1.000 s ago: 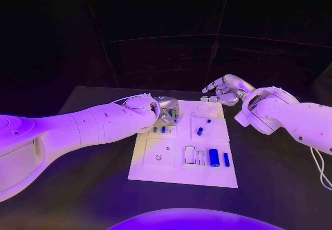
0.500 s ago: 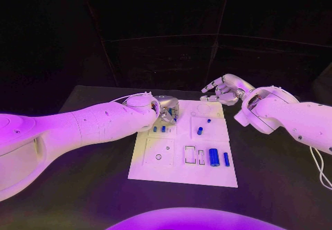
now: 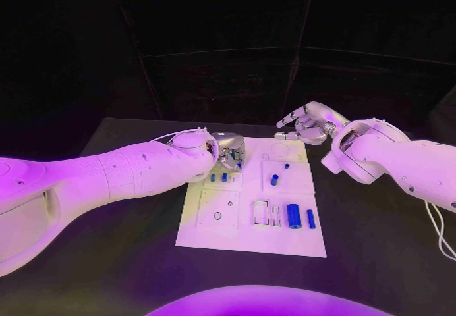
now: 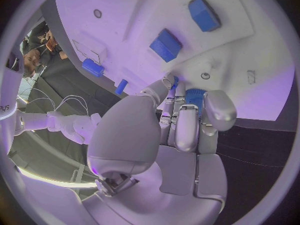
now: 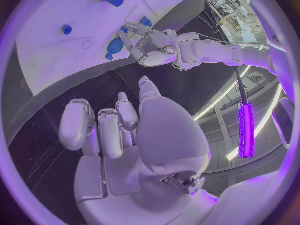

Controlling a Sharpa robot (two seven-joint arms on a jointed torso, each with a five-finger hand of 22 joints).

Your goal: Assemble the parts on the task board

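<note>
Board (image 3: pixel 249 243) sits in the middle of the black table (image 3: pixel 114 263), long side running away from you. You've got the left arm (image 3: pixel 105 178) coming in across the board's left edge, and its hand (image 3: pixel 228 150) is parked over the far-left corner. In the left wrist view that left hand (image 4: pixel 181 130) has its fingers (image 4: pixel 215 110) curled in around a blue part (image 4: pixel 195 96), tips right down at the board surface, so it looks like it's holding that piece. The right arm (image 3: pixel 399 161) stays off the board's right edge, with the right hand (image 3: pixel 306 125) hovering just past the far-right corner. Its fingers (image 5: pixel 78 125) are loosely spread and there's nothing in them.

Parts-wise: a fat blue cylinder (image 3: pixel 294 216) lies near the right edge toward the near end, with a thin blue bar (image 3: pixel 311 219) just beside it on the edge side. Two small blue blocks (image 3: pixel 219 177) stand side by side near the left edge, just under the left hand. A small blue peg (image 3: pixel 275 180) lies mid-board, and a tiny blue one (image 3: pixel 286 166) just beyond it.
</note>
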